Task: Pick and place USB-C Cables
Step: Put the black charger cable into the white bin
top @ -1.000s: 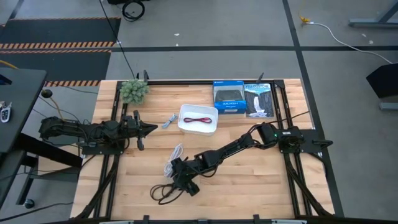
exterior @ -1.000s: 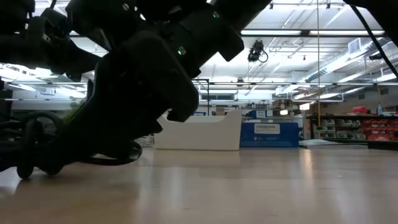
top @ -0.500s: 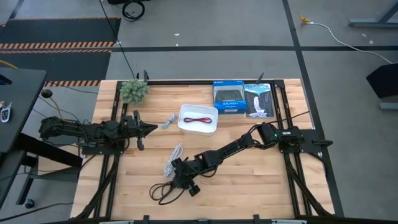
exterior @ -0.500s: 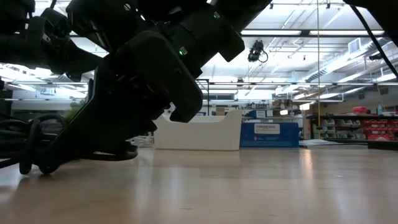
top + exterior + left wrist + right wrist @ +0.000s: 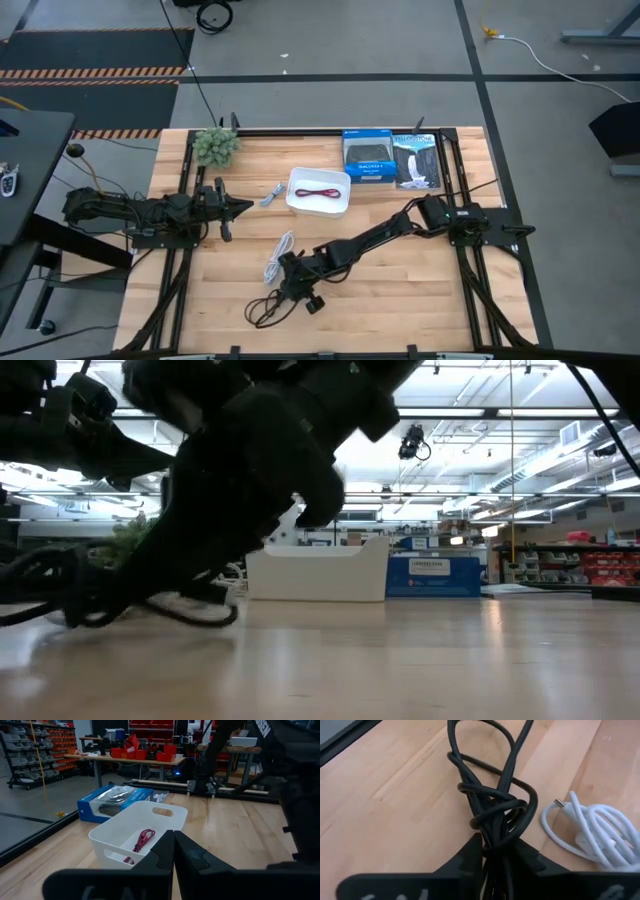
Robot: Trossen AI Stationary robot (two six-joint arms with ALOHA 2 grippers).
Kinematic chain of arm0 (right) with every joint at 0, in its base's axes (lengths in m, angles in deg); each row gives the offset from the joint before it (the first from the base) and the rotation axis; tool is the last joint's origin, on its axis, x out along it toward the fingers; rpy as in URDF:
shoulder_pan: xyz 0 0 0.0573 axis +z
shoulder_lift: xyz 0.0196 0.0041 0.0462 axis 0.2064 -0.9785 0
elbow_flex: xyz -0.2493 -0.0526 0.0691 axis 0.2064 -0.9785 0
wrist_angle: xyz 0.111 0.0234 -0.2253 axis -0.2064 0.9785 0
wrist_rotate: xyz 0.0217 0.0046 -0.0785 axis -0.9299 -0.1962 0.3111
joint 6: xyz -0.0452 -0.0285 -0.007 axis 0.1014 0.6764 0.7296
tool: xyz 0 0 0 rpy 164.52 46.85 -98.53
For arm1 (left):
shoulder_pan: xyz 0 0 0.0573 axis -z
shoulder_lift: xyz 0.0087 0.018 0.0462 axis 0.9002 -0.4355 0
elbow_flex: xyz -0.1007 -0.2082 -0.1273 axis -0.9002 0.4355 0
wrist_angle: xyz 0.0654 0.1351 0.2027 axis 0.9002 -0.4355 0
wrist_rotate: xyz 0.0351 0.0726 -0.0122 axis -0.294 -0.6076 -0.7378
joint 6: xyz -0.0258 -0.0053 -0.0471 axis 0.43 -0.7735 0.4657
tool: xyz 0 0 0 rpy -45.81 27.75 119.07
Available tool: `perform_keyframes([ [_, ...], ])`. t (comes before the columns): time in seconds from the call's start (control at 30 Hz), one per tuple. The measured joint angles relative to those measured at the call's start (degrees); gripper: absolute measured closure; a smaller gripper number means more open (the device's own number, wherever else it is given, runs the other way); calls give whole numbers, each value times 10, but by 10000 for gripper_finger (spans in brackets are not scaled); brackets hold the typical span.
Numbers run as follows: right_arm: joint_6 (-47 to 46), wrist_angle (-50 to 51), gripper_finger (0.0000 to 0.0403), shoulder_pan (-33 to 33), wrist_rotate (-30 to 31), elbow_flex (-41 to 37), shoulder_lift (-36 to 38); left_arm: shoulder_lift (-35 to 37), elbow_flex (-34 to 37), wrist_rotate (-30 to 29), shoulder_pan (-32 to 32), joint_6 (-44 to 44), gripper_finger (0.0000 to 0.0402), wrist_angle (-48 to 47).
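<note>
Right wrist view shows the right gripper [image 5: 496, 851] clenched on the black cable [image 5: 492, 802] near the tabletop's [image 5: 420, 270] front edge; lift slowly so its loops clear the white cable [image 5: 590, 830].

White tray [image 5: 334, 203] mid-table, green plant [image 5: 215, 146] at back corner, two boxes [image 5: 392, 158] beside it
</note>
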Motion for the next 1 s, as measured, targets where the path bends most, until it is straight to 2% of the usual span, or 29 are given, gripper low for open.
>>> perform_keyframes([
  [0.5, 5, 25, 338, -36, 62, 0, 128, 0, 0, 0, 0, 0, 388, 0],
  [1.0, -2, 21, 338, -78, 67, 0, 263, 0, 0, 0, 0, 0, 388, 0],
])
